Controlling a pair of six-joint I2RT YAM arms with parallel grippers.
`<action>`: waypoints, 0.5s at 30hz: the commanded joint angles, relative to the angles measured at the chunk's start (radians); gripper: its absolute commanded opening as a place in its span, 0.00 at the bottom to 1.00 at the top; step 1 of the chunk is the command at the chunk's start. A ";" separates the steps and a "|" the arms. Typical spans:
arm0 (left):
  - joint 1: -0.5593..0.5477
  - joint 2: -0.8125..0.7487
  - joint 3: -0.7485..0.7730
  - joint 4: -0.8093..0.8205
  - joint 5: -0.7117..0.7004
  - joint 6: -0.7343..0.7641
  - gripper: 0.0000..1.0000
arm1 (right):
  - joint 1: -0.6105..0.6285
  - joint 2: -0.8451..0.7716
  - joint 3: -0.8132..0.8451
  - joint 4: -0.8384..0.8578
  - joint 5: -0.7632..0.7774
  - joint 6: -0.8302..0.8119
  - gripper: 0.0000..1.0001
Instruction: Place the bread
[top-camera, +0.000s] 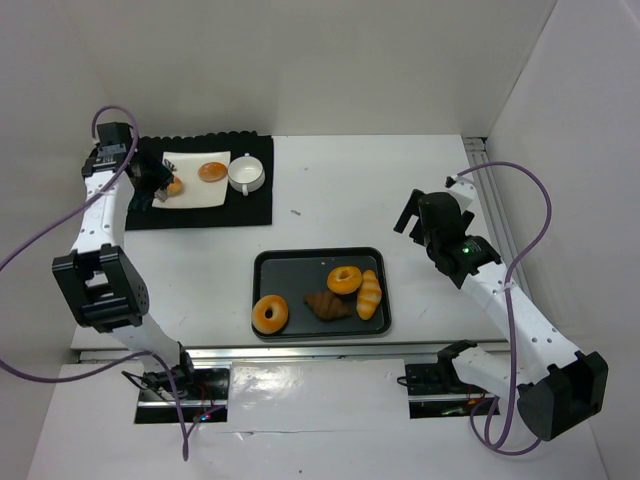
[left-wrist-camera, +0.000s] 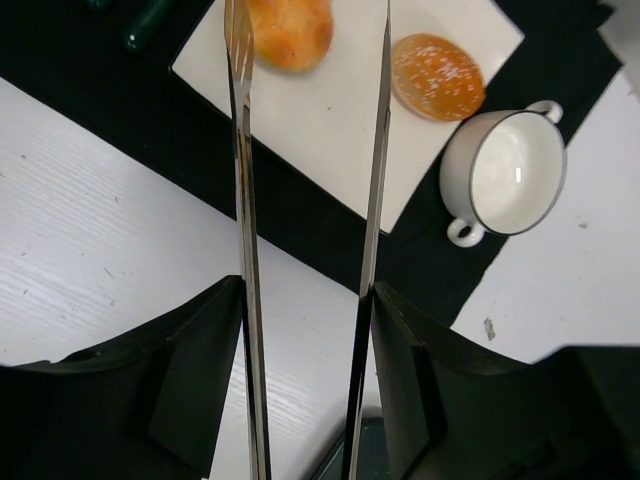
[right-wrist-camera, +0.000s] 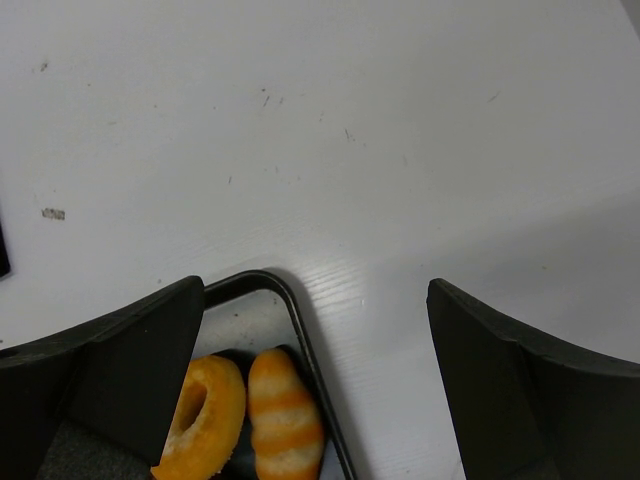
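Two small round golden-orange buns lie on a white square plate (top-camera: 200, 192) at the back left: one (top-camera: 174, 185) near its left edge, one (top-camera: 212, 171) further right. They also show in the left wrist view, the left bun (left-wrist-camera: 290, 30) and the right bun (left-wrist-camera: 437, 76). My left gripper (left-wrist-camera: 305, 290) is partly open around metal tongs (left-wrist-camera: 243, 200). The tong blades stand apart, and their tips straddle the left bun. The left blade overlaps its edge and the right blade is clear of it. My right gripper (right-wrist-camera: 315, 288) is open and empty above the table by the tray's far right corner.
A white two-handled cup (top-camera: 245, 175) stands beside the plate on a black mat (top-camera: 250, 212). A black tray (top-camera: 262, 262) mid-table holds two ring donuts (top-camera: 269, 314) (top-camera: 345, 279), a croissant (top-camera: 327, 305) and a pale ridged roll (top-camera: 370, 294).
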 joint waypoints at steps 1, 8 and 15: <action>0.005 -0.125 0.035 0.019 -0.013 0.040 0.65 | 0.007 -0.002 0.002 0.024 0.005 0.004 0.99; 0.005 -0.187 0.035 -0.010 -0.003 0.071 0.60 | 0.007 -0.002 0.002 0.024 -0.004 0.004 0.99; -0.172 -0.219 0.035 -0.032 0.031 0.157 0.51 | 0.007 -0.002 0.002 0.024 0.005 0.004 0.99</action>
